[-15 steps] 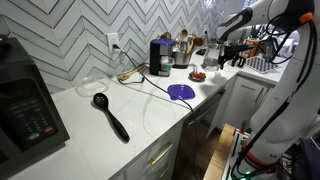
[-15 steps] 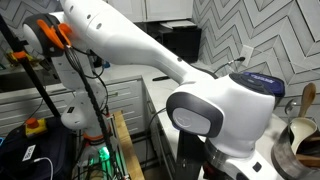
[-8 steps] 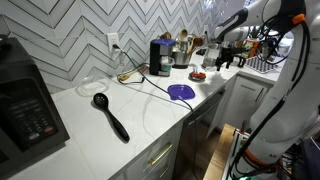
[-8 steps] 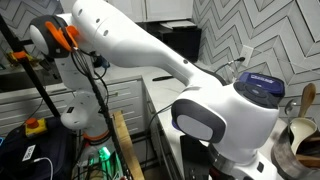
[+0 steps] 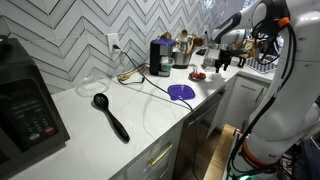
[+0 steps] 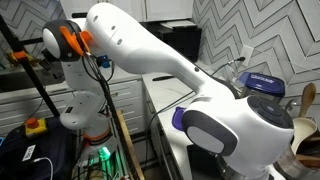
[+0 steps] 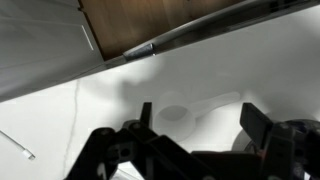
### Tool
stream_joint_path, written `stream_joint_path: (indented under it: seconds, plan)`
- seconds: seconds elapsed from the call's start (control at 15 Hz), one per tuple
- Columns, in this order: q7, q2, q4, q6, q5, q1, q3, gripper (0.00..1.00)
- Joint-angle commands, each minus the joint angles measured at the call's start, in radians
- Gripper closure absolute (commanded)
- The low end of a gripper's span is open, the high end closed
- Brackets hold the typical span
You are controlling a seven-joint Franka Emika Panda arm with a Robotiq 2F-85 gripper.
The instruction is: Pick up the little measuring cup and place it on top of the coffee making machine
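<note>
In the wrist view a small pale measuring cup (image 7: 176,114) lies on the white counter, its handle pointing right and slightly up. My gripper (image 7: 200,122) is open just above it, with the cup's bowl near the left finger (image 7: 146,116) and its handle between the two fingers. In an exterior view the gripper (image 5: 221,60) hangs over the far end of the counter; the cup is too small to make out there. The small black coffee making machine (image 5: 160,57) stands against the tiled wall, left of the gripper. In an exterior view my arm (image 6: 190,80) hides the gripper.
A utensil jar (image 5: 183,54) stands beside the coffee machine. A purple item (image 5: 180,91), a black ladle (image 5: 110,115) and a small red object (image 5: 198,75) lie on the counter (image 5: 140,120). A large black appliance (image 5: 25,100) sits at the near left.
The arm has lowered slightly over the far end of the counter. Nothing on the counter has moved.
</note>
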Motion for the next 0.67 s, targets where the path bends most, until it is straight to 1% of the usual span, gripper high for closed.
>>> stream_joint_path:
  seconds: [0.0,0.07,0.27,0.33,0.4,0.47,0.6]
  plan:
    - [-0.043,0.056,0.050,-0.029,0.041,-0.045,0.030,0.42]
    - [-0.044,0.065,0.056,-0.028,0.044,-0.052,0.036,0.49]
    - [-0.038,0.083,0.067,-0.020,0.041,-0.065,0.056,0.60]
    - [-0.037,0.087,0.071,-0.016,0.039,-0.068,0.064,0.60]
    - [-0.035,0.088,0.073,-0.011,0.036,-0.069,0.070,0.58]
    - [-0.031,0.091,0.077,-0.009,0.032,-0.070,0.075,0.54]
    - [-0.028,0.100,0.087,-0.005,0.027,-0.072,0.083,0.52]
